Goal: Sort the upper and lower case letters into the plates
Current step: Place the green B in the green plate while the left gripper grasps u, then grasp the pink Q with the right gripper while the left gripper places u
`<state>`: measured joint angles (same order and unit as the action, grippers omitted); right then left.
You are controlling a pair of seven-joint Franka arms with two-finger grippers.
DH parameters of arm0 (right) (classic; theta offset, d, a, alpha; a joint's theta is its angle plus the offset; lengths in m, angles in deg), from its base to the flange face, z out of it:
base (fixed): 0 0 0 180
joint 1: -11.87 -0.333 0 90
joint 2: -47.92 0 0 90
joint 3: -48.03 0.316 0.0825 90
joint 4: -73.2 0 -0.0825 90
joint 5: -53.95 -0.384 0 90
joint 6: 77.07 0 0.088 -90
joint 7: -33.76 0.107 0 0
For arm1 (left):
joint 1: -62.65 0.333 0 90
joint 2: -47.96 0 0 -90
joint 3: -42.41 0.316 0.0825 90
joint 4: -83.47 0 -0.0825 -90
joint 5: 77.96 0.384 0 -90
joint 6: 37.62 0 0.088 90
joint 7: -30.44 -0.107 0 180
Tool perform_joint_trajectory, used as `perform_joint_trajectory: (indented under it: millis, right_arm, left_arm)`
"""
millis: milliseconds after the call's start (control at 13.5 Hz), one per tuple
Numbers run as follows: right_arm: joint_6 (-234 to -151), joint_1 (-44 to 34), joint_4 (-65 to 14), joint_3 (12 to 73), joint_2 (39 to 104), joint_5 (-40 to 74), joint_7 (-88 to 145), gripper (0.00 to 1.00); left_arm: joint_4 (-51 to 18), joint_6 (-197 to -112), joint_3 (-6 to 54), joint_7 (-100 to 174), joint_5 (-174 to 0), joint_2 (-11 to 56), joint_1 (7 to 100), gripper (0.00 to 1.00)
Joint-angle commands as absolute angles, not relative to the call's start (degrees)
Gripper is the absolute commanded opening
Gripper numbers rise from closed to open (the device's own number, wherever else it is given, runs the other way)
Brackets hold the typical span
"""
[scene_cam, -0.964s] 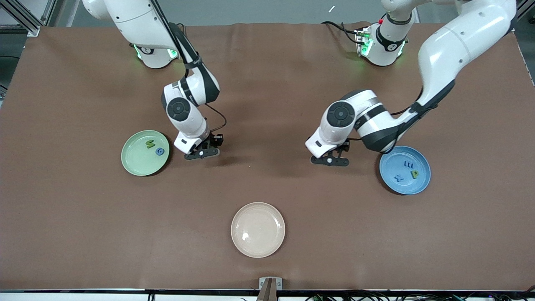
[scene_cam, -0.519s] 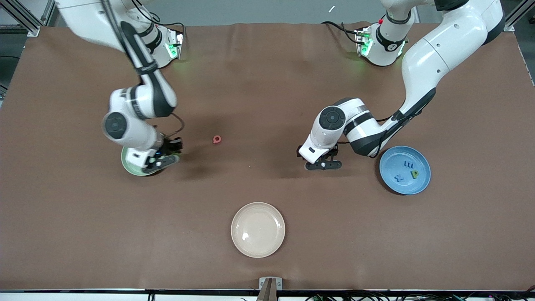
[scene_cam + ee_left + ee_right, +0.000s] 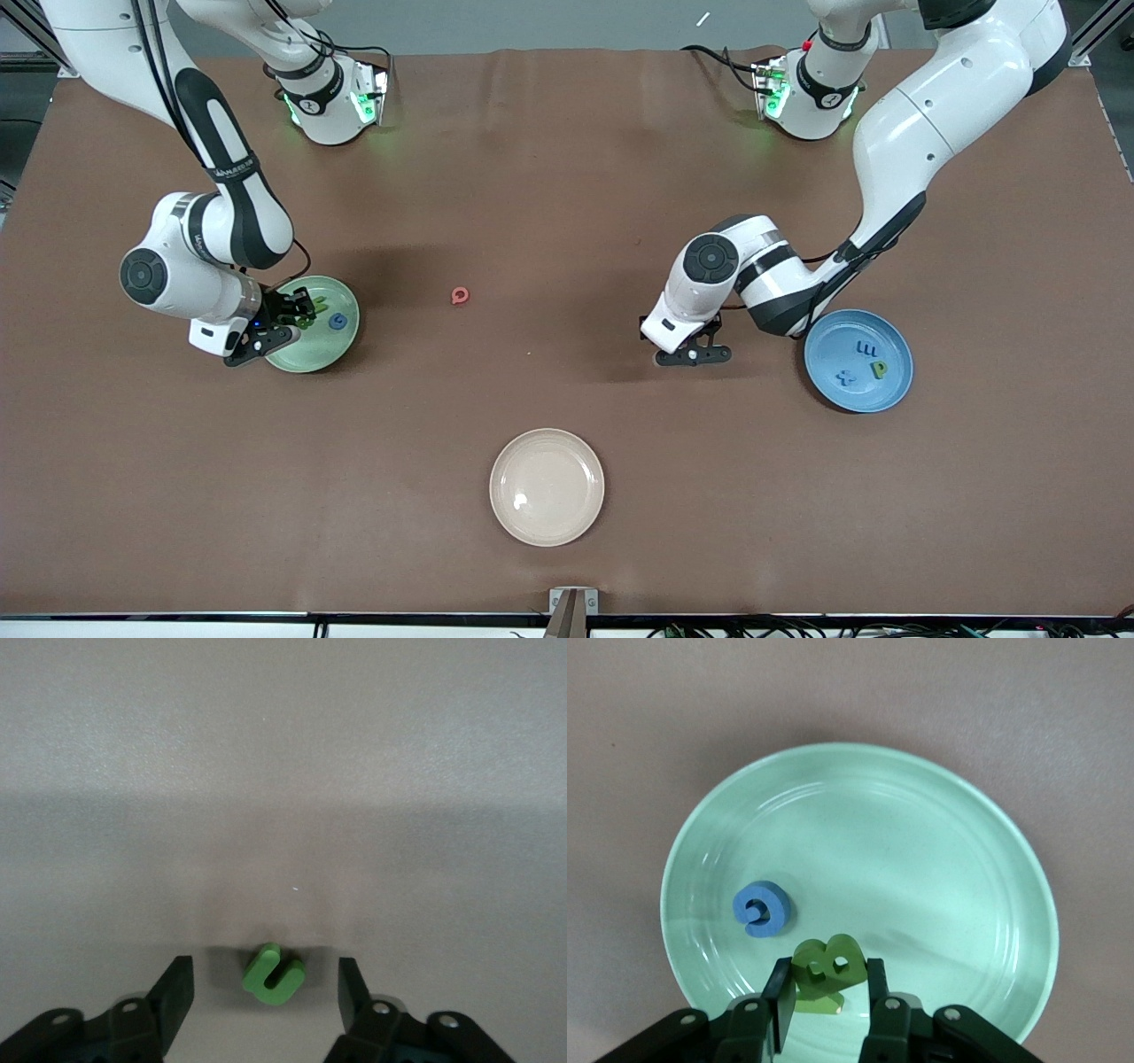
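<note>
My right gripper (image 3: 295,317) hangs over the light green plate (image 3: 342,342), shut on a green letter B (image 3: 825,967). In the right wrist view the plate (image 3: 921,859) holds a blue G (image 3: 762,908), and another green letter (image 3: 822,1003) lies partly hidden under the B. My left gripper (image 3: 695,354) is low over the table beside the blue plate (image 3: 828,347), open, with a green n (image 3: 273,973) lying between its fingers. The blue plate holds a blue E-like letter (image 3: 866,349), a green p (image 3: 879,369) and a blue x (image 3: 847,378). A red Q (image 3: 460,295) lies on the table between the arms.
A cream-white plate (image 3: 547,486) sits nearest the front camera, midway along the table. The brown mat (image 3: 567,177) covers the tabletop. Both arm bases stand along the table edge farthest from the front camera.
My right arm has swung from mid-table to over the light green plate with the B, uncovering the red Q. My left gripper has shifted slightly and stays over the n.
</note>
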<state>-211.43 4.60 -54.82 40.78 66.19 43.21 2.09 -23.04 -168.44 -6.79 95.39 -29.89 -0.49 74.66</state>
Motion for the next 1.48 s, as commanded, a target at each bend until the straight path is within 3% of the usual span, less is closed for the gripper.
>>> perform_joint_trajectory:
  millis: [0, 371, 445, 519, 593, 667, 964, 1112, 1409]
  right_arm:
    - [-212.0, 6.5, -55.8, 41.9, 65.8, 44.3, 2.0, 0.04]
    - [-212.5, 8.7, -55.4, 41.8, 67.8, 44.4, 2.0, 0.07]
    - [-212.6, 8.9, -55.3, 41.8, 68.0, 44.4, 2.1, 0.12]
    - [-212.6, 8.9, -55.2, 41.8, 68.0, 44.4, 2.1, 0.38]
    - [-212.7, 8.9, -55.3, 41.9, 67.9, 44.4, 2.2, 0.85]
    - [-212.6, 8.9, -55.2, 41.9, 67.8, 44.4, 2.2, 1.00]
    - [-210.3, 7.2, -53.4, 42.1, 65.7, 44.3, 4.9, 1.00]
    - [-206.3, 2.1, -52.8, 42.2, 63.3, 44.3, 18.4, 1.00]
    - [-206.1, -9.5, -53.2, 42.3, 61.8, 44.2, 43.5, 1.00]
  left_arm:
    - [-22.9, -169.8, -5.8, 96.1, -29.7, -0.6, 73.3, 0.69]
    - [-23.1, -169.7, -5.8, 96.1, -29.7, -0.7, 73.3, 0.53]
    - [-23.1, -169.8, -5.8, 96.1, -29.7, -0.8, 73.3, 0.52]
    - [-23.1, -169.8, -5.6, 96.1, -29.7, -0.8, 73.3, 0.50]
    - [-23.1, -169.8, -5.6, 96.1, -29.7, -0.9, 73.3, 0.48]
    - [-23.1, -169.8, -5.6, 96.1, -29.7, -0.9, 73.3, 0.46]
    - [-23.1, -169.8, -5.5, 96.3, -29.7, -0.8, 73.2, 0.29]
    - [-23.0, -169.8, -5.5, 97.3, -29.7, -0.7, 73.2, 0.19]
    - [-22.9, -168.5, -6.0, 96.7, -30.1, 1.3, 74.4, 0.19]
